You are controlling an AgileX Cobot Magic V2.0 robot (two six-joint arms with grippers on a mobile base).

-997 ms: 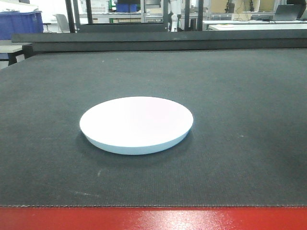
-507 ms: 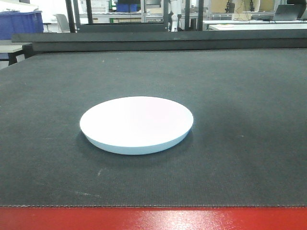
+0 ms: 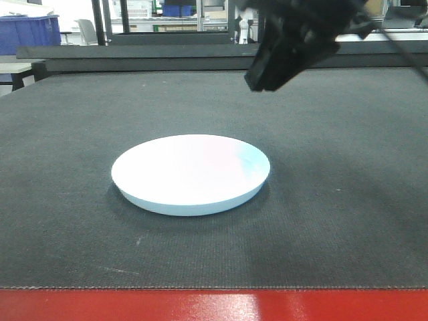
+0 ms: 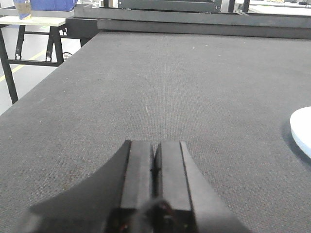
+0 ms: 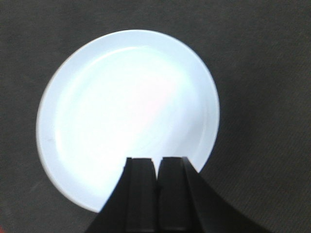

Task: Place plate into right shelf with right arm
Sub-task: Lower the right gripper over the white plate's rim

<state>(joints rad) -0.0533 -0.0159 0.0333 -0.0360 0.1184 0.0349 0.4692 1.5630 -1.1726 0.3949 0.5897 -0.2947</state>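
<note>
The plate (image 3: 190, 174) lies flat and right way up on the dark woven mat (image 3: 348, 200), a little left of centre in the front view, with nothing on it and a faint bluish shade across its upper right part. In the right wrist view the plate (image 5: 129, 116) fills the middle of the frame seen from above, its whole rim showing except at the bottom, where the right gripper (image 5: 155, 165) cuts across it. That claw's two black fingers are pressed flat together with only a thin seam between them, and they hold nothing. In the front view the right gripper (image 3: 259, 79) hangs in the air at the upper right, tip slanting down and to the left, clear of the plate and not touching it. The right arm (image 3: 314, 20) runs up out of the top edge, with a thin black cable (image 3: 401, 50) trailing to the right. The left gripper (image 4: 154, 150) sits low over the mat at the bottom of its own view, its fingers likewise closed against each other and empty. The plate (image 4: 302, 131) shows only as a white sliver at the right edge there, well apart from it. A red edge (image 3: 214, 306) borders the mat along the bottom of the front view, and a blue crate (image 3: 27, 33) stands in the upper left background.
</note>
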